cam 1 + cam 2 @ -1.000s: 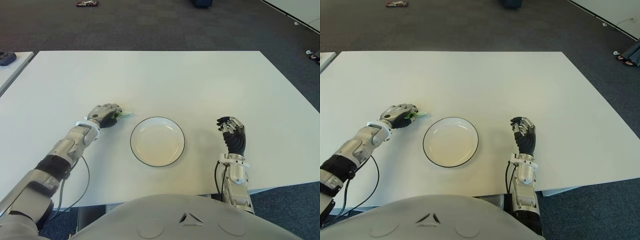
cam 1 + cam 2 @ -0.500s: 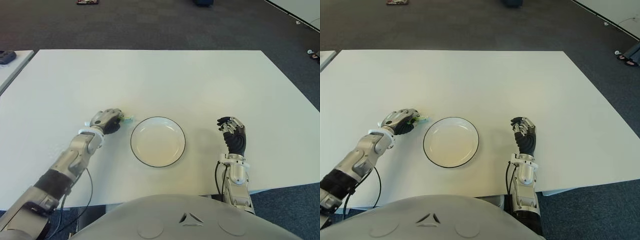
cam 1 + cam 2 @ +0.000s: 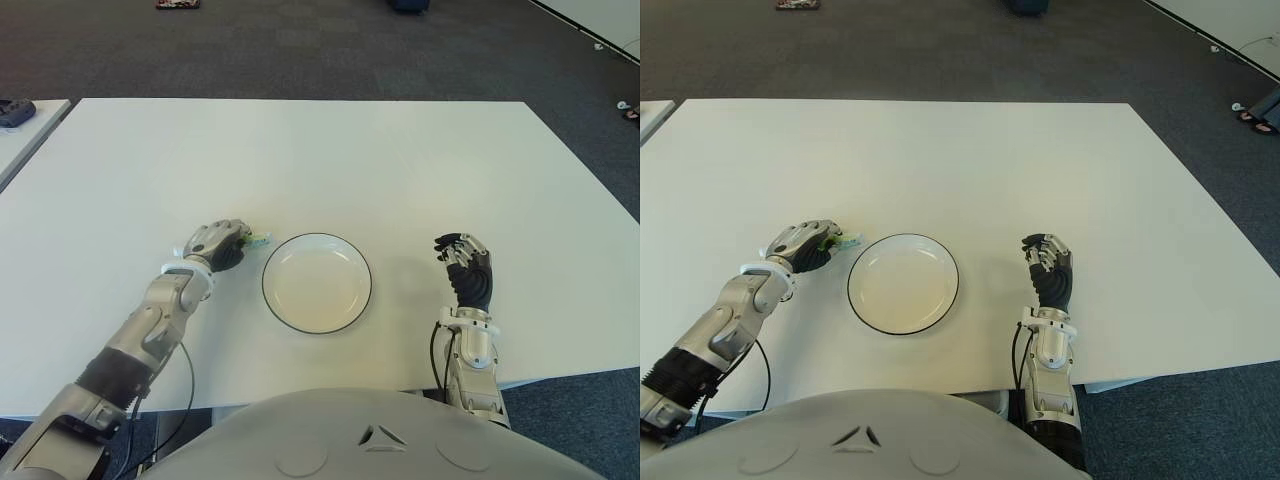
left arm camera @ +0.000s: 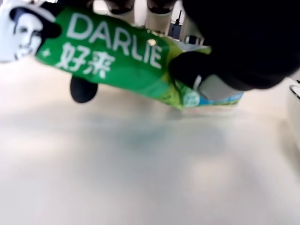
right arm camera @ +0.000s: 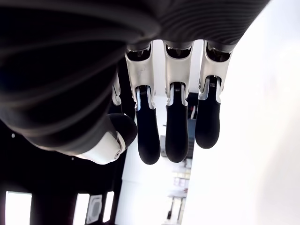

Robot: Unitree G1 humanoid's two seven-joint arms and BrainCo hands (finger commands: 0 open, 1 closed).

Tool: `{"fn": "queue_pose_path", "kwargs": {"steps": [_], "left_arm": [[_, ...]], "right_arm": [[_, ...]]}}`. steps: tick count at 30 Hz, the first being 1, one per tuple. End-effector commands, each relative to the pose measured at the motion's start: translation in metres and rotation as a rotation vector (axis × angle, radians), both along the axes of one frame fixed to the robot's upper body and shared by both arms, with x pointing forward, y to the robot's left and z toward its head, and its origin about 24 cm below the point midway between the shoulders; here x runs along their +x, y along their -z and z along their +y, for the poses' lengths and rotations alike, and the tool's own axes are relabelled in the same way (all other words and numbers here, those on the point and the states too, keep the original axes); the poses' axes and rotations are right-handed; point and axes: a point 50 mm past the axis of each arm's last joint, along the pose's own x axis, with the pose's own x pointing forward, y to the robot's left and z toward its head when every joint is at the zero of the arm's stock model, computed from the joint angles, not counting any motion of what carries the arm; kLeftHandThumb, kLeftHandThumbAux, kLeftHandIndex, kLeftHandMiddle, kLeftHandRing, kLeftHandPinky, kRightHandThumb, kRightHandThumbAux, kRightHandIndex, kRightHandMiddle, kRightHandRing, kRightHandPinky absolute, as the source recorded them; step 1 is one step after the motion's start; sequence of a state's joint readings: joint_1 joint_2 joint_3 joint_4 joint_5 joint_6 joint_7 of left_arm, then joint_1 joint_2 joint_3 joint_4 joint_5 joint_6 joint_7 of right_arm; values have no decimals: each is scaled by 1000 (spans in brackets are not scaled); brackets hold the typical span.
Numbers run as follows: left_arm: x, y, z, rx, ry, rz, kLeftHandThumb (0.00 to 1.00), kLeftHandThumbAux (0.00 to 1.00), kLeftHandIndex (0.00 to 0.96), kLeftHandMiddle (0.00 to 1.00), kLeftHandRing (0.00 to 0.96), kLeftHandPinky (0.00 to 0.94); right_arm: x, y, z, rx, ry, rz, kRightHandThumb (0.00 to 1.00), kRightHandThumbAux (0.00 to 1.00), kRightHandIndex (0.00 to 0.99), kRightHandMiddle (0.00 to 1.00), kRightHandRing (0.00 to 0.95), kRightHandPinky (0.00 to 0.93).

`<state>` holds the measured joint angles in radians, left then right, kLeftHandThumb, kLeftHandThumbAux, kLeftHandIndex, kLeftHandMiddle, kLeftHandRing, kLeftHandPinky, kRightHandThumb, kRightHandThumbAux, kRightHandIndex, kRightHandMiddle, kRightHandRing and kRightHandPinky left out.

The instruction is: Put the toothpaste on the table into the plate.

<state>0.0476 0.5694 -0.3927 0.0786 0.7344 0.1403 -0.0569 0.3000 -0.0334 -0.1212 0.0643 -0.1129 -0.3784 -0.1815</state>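
At the far left edge of the head camera's view, a second white surface (image 3: 25,130) stands apart from the main desk (image 3: 330,160), with a dark object (image 3: 14,110) on it that is too small to identify. The main desk is white and set on dark grey carpet (image 3: 300,50).

The left robot hand (image 3: 218,244) shows over the desk just left of the plate (image 3: 316,283), its forearm reaching in from the lower left. Its fingers are curled and clamped on the toothpaste (image 4: 126,65), a green tube printed with "DARLIE" and Chinese characters. In the left wrist view a dark fingertip (image 4: 192,70) presses the tube near its pale blue-green end, and the tube sits slightly above the desk surface, casting a soft shadow below. From the head views, only the tube's light green tip (image 3: 259,240) pokes out of the hand toward the plate, close to the rim but not over it.

The plate is round, white with a thin dark rim, and lies near the desk's front centre.

To the right of the plate, well apart from it, the right robot hand (image 3: 467,268) shows upright near the front edge of the desk. Its wrist view shows the fingers (image 5: 177,126) extended side by side, loosely relaxed and holding nothing.
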Motion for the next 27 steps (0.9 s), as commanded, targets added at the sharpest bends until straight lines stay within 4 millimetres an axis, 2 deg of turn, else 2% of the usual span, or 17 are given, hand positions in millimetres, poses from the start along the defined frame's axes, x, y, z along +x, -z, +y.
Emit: {"fn": "queue_pose_path", "kwargs": {"steps": [1,9,17,27], "left_arm": [[-18,22,-5,-79,-46,67,727,691,439,722,710,694],[-7,17,-4,-123,-67,-63,713,709,438,757,741,731],[10,6,8,-162,-113,-198,711,715,438,783,765,746],[35,-26,10,-296,-103,-279,709,717,438,795,770,744]], "right_arm": [[2,1,0,6,2,-1,706,733,429,482,471,483],[3,1,1,9,4,-3,705,733,429,481,467,486],[6,2,4,13,-5,-11,705,733,429,482,472,497],[9,3,8,15,-14,-8,705,734,429,488,478,501]]}}
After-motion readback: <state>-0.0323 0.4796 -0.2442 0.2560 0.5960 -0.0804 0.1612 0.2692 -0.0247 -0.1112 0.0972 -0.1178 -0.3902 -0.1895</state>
